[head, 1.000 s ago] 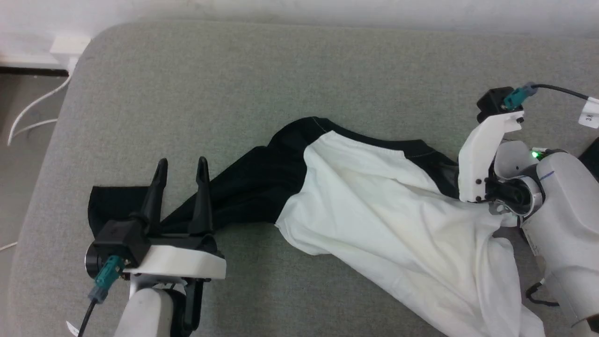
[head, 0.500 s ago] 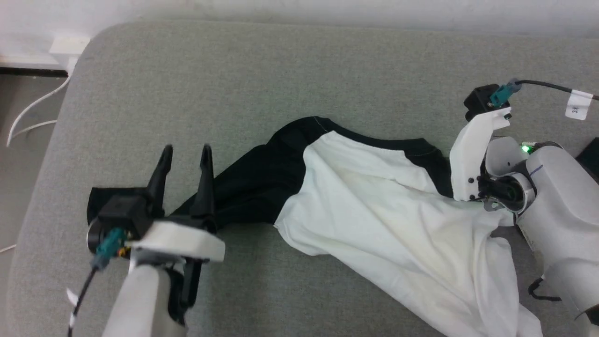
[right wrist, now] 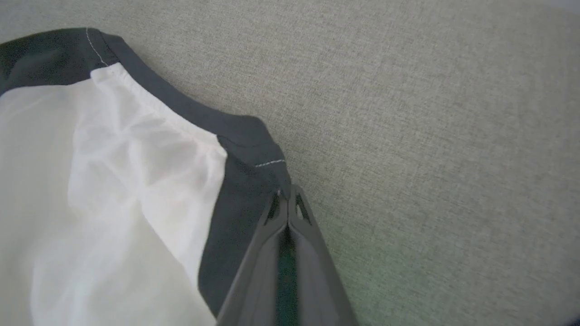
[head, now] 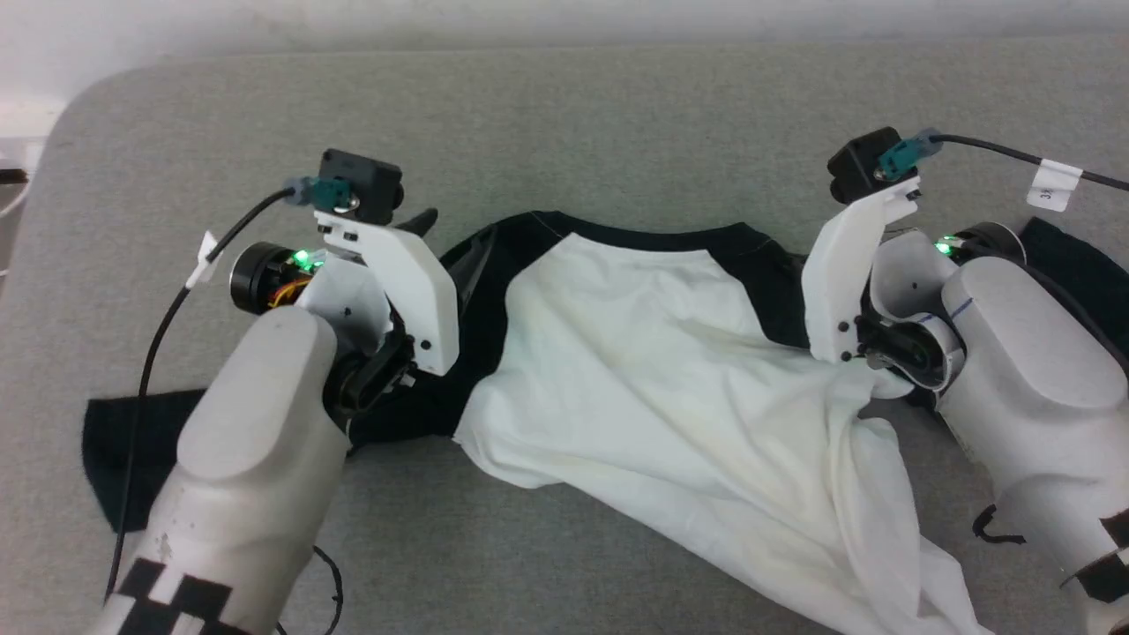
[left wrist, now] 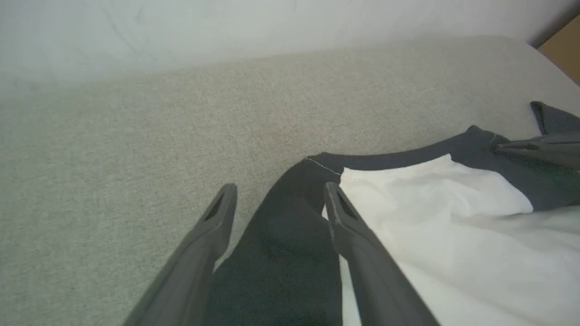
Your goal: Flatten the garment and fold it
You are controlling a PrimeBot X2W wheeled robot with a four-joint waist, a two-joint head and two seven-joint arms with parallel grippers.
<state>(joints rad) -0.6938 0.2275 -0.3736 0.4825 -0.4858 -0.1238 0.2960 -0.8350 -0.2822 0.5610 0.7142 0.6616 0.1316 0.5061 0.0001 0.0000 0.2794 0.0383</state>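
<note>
The garment [head: 635, 353], a white T-shirt with black sleeves and collar trim, lies crumpled across the grey cushion, collar toward the back. My left gripper [left wrist: 278, 197] is open, and its fingers straddle the black shoulder fabric [left wrist: 290, 217] beside the collar. In the head view the left gripper [head: 452, 242] points right at that shoulder. My right gripper [right wrist: 286, 199] is shut on the garment's other black shoulder [right wrist: 244, 181] at the collar's end. The white body [head: 794, 494] trails in folds to the front right. One black sleeve end [head: 106, 423] lies flat behind my left forearm.
The grey cushion [head: 617, 123] runs to a pale wall at the back and rounds off at the far left corner [head: 71, 115]. Camera cables [head: 168, 309] hang from both wrists. A black sleeve part [head: 1072, 256] lies past my right arm.
The head camera has shifted. My left arm went from the sleeve end up to the shoulder by the collar. The right gripper shut on the other shoulder, and the collar line now lies straighter.
</note>
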